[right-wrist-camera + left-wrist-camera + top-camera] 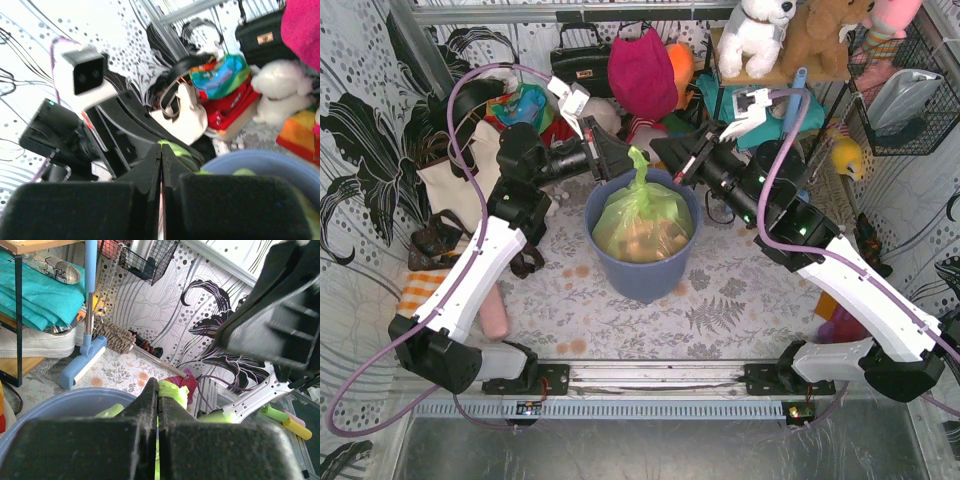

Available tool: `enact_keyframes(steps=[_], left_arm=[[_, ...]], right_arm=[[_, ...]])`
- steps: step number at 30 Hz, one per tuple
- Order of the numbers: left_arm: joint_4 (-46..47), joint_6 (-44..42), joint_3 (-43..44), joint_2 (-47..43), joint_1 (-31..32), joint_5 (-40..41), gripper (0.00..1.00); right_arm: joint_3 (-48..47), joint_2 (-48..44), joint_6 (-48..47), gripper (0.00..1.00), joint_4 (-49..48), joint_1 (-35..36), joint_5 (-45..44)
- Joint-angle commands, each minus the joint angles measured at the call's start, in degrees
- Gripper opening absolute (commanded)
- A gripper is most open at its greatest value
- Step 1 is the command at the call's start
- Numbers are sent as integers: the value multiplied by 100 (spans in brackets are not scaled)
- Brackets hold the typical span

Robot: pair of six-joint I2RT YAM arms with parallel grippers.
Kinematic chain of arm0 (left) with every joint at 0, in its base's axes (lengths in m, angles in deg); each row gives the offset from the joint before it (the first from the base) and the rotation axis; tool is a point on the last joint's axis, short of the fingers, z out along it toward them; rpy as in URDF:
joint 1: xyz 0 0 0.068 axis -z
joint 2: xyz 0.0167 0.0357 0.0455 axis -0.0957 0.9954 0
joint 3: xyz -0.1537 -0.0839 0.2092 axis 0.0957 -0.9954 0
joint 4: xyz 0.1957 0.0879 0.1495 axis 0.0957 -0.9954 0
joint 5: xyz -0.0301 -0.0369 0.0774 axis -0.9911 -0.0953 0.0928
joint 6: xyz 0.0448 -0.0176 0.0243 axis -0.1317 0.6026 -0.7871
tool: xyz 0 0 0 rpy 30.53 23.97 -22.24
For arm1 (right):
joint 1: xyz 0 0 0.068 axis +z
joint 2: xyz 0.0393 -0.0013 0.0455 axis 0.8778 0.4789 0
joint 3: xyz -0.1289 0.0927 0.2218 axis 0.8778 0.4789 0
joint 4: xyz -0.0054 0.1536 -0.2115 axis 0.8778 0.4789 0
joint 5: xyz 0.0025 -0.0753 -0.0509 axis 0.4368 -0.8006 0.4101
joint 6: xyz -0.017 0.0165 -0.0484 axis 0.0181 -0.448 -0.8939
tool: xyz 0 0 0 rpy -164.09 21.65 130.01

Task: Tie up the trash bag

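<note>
Green trash bag [642, 220] pinched in closed left hand [157, 390].

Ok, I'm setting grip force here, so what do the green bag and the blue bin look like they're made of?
The bag looks like thin plastic film, translucent and faintly glossy: brown crumpled contents show through, and it gathers into a tight twisted neck. The bin looks like rigid moulded plastic, matte blue-grey, with a smooth, even rim, though its look alone leaves that open.
</note>
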Motion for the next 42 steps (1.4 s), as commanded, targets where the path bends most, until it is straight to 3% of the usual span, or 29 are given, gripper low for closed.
enact_keyframes(steps=[1,7,11,14,18,22,24,26,30,33,42], left_arm=[[340,-98,-50,-145,28,-92,0],[269,-229,-28,-198,28,-34,1],[-212,-576,37,-296,32,244,44],[-587,-837,65,-450,32,763,59],[-986,-1072,-130,-802,30,2111,70],[-1278,-1131,-511,-1199,31,4016,75],[-1306,-1199,-855,-1389,31,4900,83],[-1317,-1166,-1257,-1546,32,5708,97],[-909,-1248,-2269,-1832,32,6930,98],[-443,-1267,-3112,-2030,29,7713,98],[1660,-1665,-5532,-2284,1,9254,98]], right_arm=[[-526,82,-304,0,-483,12,-124],[-669,160,-372,0,-329,14,-69],[-448,-20,-418,0,14,14,-333],[-172,-288,-480,2,194,14,-586],[165,-659,-652,18,550,14,-1058],[548,-1010,-1034,33,927,14,-1823],[741,-1137,-1315,43,1180,16,-2328],[1047,-1270,-1627,55,1336,14,-2861],[1894,-1469,-2340,81,1273,-53,-3720],[2399,-1494,-2370,97,1408,-482,-3713],[4686,-1759,-2300,97,398,-2502,-2832]])
